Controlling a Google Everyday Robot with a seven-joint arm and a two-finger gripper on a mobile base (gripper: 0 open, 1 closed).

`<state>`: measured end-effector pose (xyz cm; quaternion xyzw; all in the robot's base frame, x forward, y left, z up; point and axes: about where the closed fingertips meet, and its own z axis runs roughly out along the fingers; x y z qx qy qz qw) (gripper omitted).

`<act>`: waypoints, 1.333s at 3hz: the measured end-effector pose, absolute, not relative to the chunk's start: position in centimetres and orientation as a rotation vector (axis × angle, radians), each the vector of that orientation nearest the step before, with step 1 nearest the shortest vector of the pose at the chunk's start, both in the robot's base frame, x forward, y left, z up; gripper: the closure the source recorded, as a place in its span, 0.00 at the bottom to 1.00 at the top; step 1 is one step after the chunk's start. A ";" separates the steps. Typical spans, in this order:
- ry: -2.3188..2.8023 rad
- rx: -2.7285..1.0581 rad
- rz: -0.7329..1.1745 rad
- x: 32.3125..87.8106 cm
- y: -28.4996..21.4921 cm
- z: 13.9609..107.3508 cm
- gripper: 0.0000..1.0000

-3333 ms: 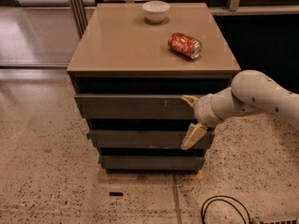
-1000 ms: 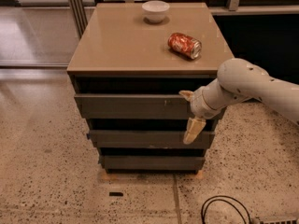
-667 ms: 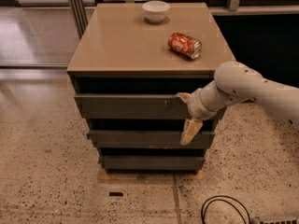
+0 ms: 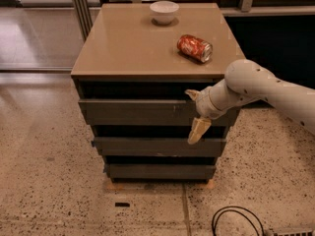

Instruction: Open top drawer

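We found the jaws at the right end of the top drawer point(image 4: 133, 112), spread wide and set one above the other. The upper finger point(image 4: 191, 95) sat at the front's top edge, in the dark gap under the tabletop point(image 4: 123, 48). The lower finger point(image 4: 198, 130) hung past its bottom edge. They bracketed the front but had not closed on it, and they gripped nothing. We could not tell whether either finger actually touched it.

Almost all of the drawer lay to the left of the jaws, its long axis running level, left to right, square across the line between the two fingers. We judged that the pull would have to come straight out toward the camera, off the upper finger hooked behind that top edge. Being so far off centre, the drawer might twist as it came.

Compared with three seconds earlier, the jaws had moved left, and the arm point(image 4: 261, 85) had swung in after them. The drawer front had not visibly moved and looked no farther out than before.
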<state>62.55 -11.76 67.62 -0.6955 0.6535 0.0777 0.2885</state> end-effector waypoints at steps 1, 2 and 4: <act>1.727 -1.859 0.163 63.8 -11.8 68.9 0.00; 1.727 -1.859 0.163 63.8 -11.8 68.9 0.00; 1.801 -1.898 0.292 63.8 -11.8 65.8 0.00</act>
